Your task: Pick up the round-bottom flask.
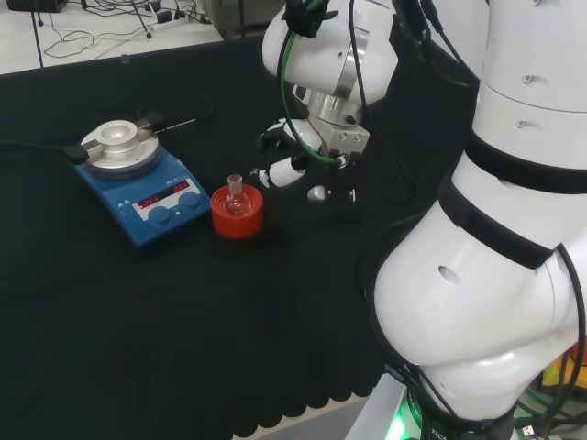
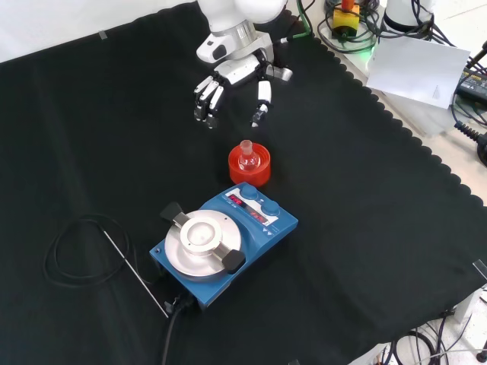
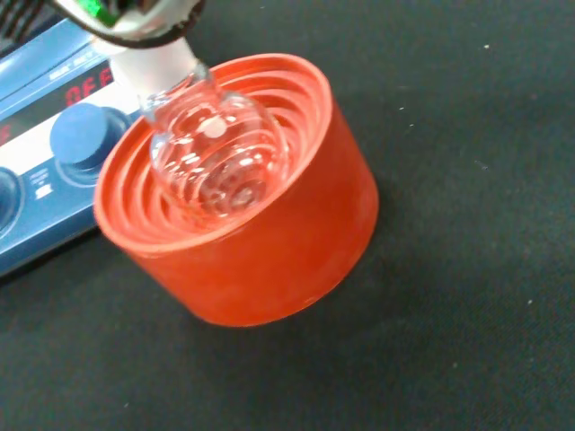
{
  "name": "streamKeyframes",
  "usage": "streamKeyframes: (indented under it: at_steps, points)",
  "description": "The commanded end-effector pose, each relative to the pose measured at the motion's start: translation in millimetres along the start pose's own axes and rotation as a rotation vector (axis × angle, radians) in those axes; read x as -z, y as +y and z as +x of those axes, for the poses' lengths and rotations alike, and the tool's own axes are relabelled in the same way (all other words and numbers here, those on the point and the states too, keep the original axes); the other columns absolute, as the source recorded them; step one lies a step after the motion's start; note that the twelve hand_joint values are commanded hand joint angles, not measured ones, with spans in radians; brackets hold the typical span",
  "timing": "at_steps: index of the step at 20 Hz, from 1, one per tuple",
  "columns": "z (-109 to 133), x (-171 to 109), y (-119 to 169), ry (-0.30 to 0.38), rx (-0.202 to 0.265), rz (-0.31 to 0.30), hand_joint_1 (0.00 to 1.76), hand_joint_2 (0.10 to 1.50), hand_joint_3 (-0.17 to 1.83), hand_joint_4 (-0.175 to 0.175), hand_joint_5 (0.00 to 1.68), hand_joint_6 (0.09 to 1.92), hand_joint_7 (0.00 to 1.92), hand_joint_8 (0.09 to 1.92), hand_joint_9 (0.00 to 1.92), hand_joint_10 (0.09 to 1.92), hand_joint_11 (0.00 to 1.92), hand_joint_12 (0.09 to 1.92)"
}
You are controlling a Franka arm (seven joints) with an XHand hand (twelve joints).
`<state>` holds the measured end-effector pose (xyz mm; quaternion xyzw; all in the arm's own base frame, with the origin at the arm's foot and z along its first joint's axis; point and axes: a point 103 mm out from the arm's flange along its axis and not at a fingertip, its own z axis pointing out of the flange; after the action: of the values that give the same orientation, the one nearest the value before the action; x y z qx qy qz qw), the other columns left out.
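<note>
A small clear round-bottom flask sits neck-up in a red ribbed ring stand at mid-cloth. The head view has the flask and the stand just right of the blue stirrer. Close up in the wrist view, the flask rests in the stand. The hand hangs above the cloth behind the stand in the front view, fingers straight and pointing down, thumb apart, holding nothing. In the head view the hand is a short way right of the flask, not touching it.
A blue magnetic stirrer with a round metal plate stands in front of the stand in the front view, its black cable looping to the left. The scalloped cloth edge runs along the right.
</note>
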<state>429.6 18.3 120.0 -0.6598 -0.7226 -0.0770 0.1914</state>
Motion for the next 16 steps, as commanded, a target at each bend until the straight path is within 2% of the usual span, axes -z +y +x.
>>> streamKeyframes:
  at_steps: [1, 6, 12, 16]
  points:
    - [7.3, -6.7, -3.6, 0.012, 0.033, 0.016, 0.78, 0.63, 0.56, -0.013, 0.60, 0.33, 0.18, 0.61, 0.42, 0.65, 0.10, 1.42]
    - [11.7, -15.7, -2.7, 0.032, 0.045, 0.023, 0.78, 0.63, 0.56, -0.016, 0.62, 0.34, 0.18, 0.61, 0.42, 0.65, 0.09, 1.42]
    - [16.9, -23.1, 5.8, 0.024, 0.043, 0.021, 0.80, 0.62, 0.56, -0.023, 0.66, 0.38, 0.19, 0.61, 0.42, 0.65, 0.09, 1.43]
    - [20.2, -28.0, 12.9, 0.038, 0.046, 0.019, 0.82, 0.61, 0.56, -0.026, 0.68, 0.47, 0.20, 0.60, 0.43, 0.64, 0.09, 1.43]
